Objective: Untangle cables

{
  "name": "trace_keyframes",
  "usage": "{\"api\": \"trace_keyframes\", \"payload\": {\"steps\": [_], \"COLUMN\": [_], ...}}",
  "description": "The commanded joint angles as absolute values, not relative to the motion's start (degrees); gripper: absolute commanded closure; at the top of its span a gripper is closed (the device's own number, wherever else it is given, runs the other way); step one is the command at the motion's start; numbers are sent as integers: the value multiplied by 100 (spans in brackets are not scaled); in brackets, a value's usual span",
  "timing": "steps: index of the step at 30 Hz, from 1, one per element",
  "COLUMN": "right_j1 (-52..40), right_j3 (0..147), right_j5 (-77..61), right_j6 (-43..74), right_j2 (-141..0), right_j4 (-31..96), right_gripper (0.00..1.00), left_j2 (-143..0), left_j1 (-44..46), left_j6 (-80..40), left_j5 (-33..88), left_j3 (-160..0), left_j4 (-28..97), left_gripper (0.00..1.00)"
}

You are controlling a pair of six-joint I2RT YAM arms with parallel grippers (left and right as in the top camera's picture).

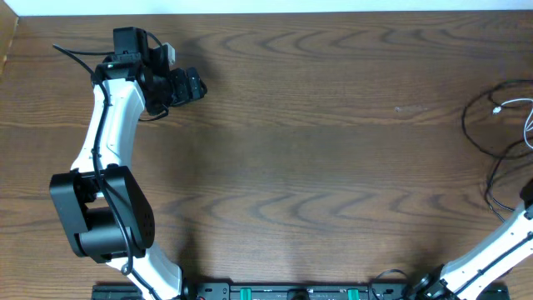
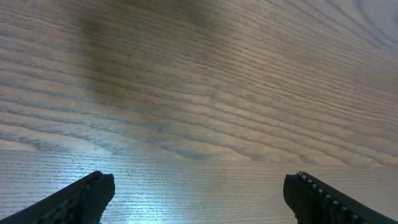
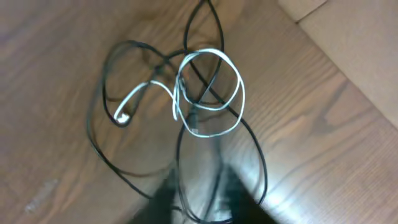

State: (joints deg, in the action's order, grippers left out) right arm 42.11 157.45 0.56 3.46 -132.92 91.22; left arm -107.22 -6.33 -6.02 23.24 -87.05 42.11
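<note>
Black cable [image 3: 91,130] and white cable [image 3: 208,52] lying tangled on the bench [image 1: 333,150] at its right edge, the white loops crossing over the black coils, with a white end plug [image 3: 122,118] resting on the bench surface. Left gripper [image 1: 185,86] held over the bench's far left corner, jaws spread wide above bare wood. Right gripper [image 3: 199,202] seen only as a dark blur above the bench beside the tangle; whether parted or closed cannot be told

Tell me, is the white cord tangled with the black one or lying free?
Tangled: the right wrist view shows the white cable looping across strands of the black cable at several spots.
</note>
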Motion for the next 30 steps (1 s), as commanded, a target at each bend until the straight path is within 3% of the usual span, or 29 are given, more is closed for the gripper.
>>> {"api": "trace_keyframes", "payload": {"steps": [1, 20, 28, 30], "right_j1": [4123, 2950, 1568, 1105], "right_j3": [15823, 15775, 15771, 15771], "right_j5": [-425, -617, -617, -615], "right_j6": [207, 513, 484, 399], "right_j2": [-13021, -12613, -11946, -11935], "right_j4": [9223, 9734, 9732, 9732], "right_gripper": [3, 1, 1, 1], "left_j2": [-10600, -10582, -9948, -9657], "left_j1": [-642, -644, -648, -648], "left_j6": [-631, -471, -458, -458], "left_j5": [2292, 2285, 1334, 978], "left_j3": [-8799, -8801, -8801, -8801], "left_j4": [4211, 3918, 3708, 3625], "left_gripper": [7, 7, 7, 3]}}
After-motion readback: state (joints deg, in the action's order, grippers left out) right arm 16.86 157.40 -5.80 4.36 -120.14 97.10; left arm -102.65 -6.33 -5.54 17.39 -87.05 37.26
